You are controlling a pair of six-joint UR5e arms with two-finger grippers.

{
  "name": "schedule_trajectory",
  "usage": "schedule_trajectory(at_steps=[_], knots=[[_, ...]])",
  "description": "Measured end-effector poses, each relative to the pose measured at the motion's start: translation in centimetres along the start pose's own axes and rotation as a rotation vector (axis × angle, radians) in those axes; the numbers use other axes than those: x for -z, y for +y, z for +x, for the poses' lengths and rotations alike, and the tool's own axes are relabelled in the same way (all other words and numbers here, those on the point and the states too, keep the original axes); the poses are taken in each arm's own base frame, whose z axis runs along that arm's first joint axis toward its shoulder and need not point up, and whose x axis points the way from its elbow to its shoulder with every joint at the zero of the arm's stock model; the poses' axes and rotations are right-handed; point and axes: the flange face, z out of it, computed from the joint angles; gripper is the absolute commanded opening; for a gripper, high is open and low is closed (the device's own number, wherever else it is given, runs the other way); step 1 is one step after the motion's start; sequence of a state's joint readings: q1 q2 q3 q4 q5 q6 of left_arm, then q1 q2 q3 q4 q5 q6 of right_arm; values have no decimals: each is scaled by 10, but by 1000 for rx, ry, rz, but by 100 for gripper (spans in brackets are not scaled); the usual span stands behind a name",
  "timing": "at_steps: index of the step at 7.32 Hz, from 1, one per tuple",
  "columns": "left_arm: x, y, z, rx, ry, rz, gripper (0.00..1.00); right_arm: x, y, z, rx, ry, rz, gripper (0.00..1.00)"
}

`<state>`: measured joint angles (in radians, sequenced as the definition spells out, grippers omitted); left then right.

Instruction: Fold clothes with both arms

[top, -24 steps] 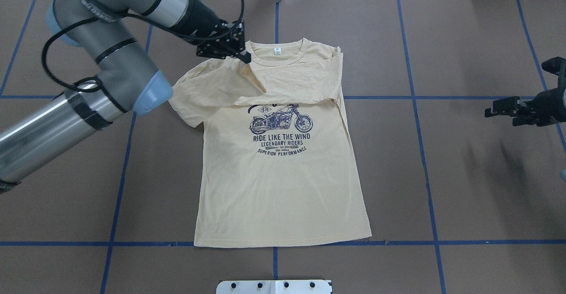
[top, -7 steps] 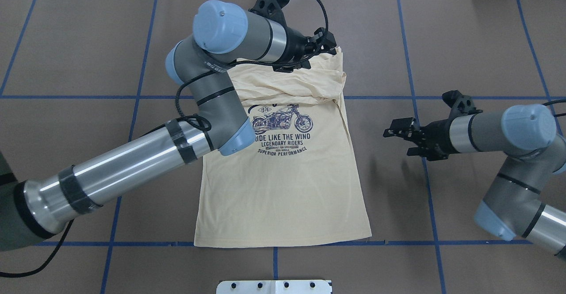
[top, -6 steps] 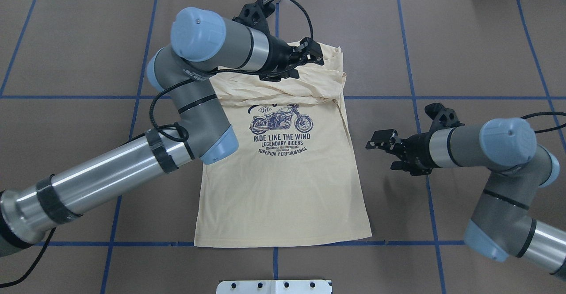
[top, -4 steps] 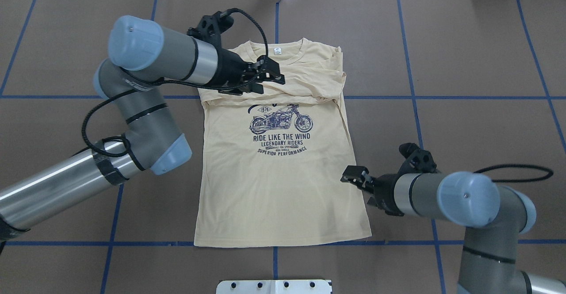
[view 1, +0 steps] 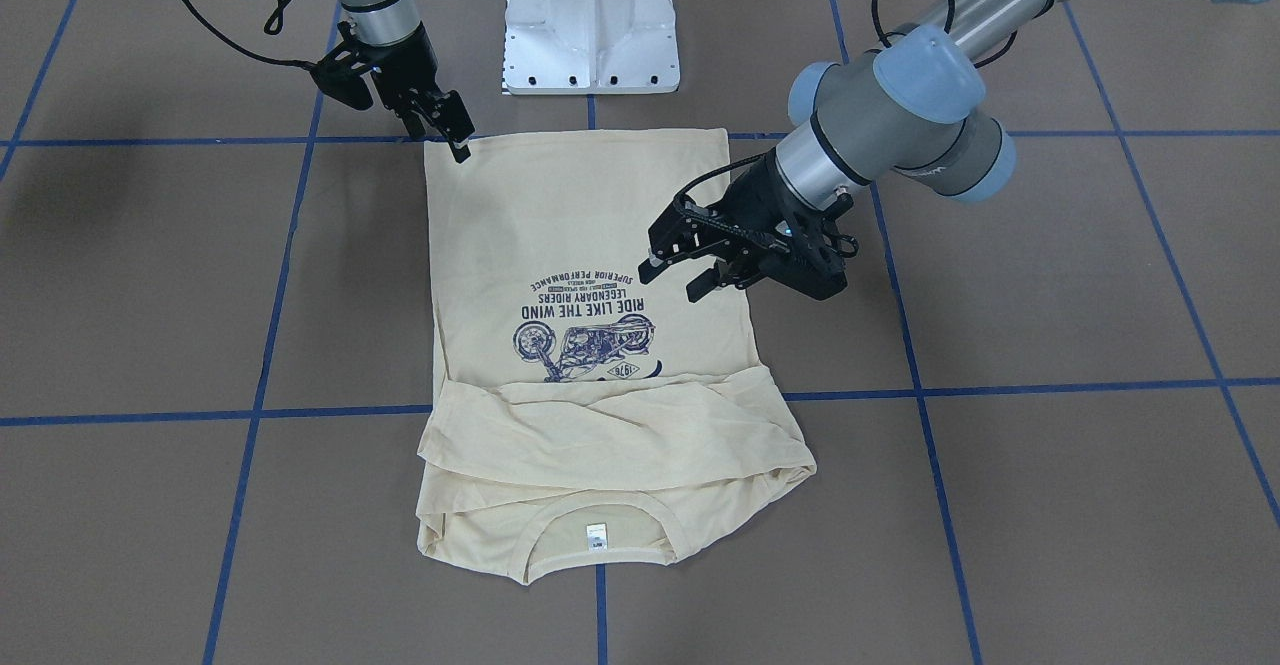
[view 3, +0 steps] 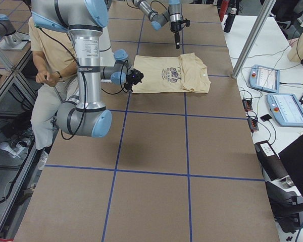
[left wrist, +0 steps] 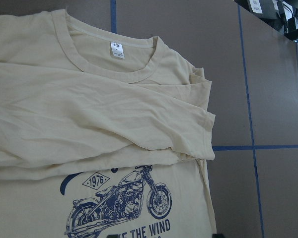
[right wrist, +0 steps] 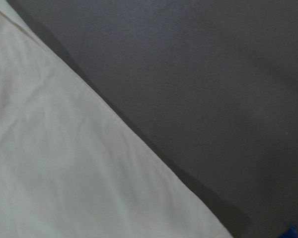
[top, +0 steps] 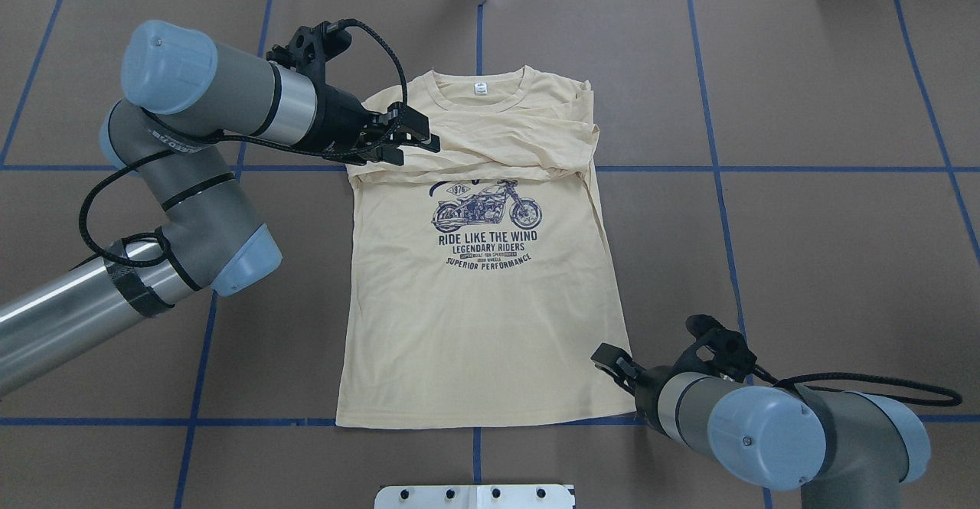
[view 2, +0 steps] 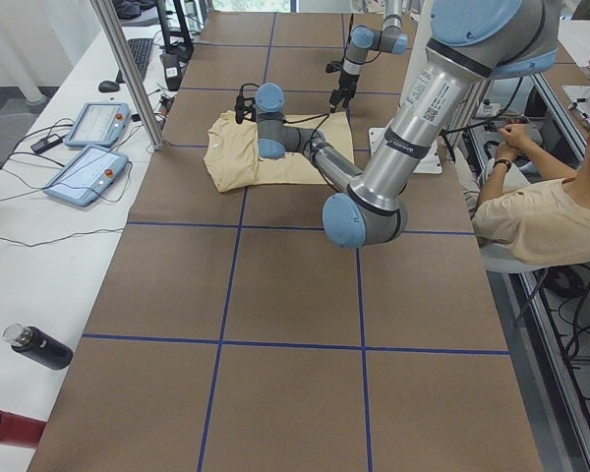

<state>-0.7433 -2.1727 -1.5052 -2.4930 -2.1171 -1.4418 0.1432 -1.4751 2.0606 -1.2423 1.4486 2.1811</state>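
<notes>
Cream shirt point(view 1: 570, 215): flat, sleeves folded in.
Left tool point(view 1: 672, 275): wide, empty.
Right tool point(view 1: 447, 140): hem corner, wide, empty.

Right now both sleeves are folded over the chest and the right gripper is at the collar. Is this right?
No. The right gripper is at the shirt's hem corner, not the collar; the overhead view shows it. The sleeves are folded so.

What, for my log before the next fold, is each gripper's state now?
Left gripper: open, holding nothing, over the shirt.
Right gripper: open, holding nothing; at the shirt's hem corner.
</notes>
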Motion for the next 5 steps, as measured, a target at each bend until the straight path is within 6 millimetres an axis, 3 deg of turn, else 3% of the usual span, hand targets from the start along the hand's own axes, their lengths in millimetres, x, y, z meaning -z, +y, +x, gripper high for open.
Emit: schedule_trajectory(at_steps=[3,5], knots=[[1,0,-2,3,-2,4,72,-7,1,6,-3,24,11,90],[0,0,-2,2,-2,4,72,-8,2,7,-3,27,8,73]])
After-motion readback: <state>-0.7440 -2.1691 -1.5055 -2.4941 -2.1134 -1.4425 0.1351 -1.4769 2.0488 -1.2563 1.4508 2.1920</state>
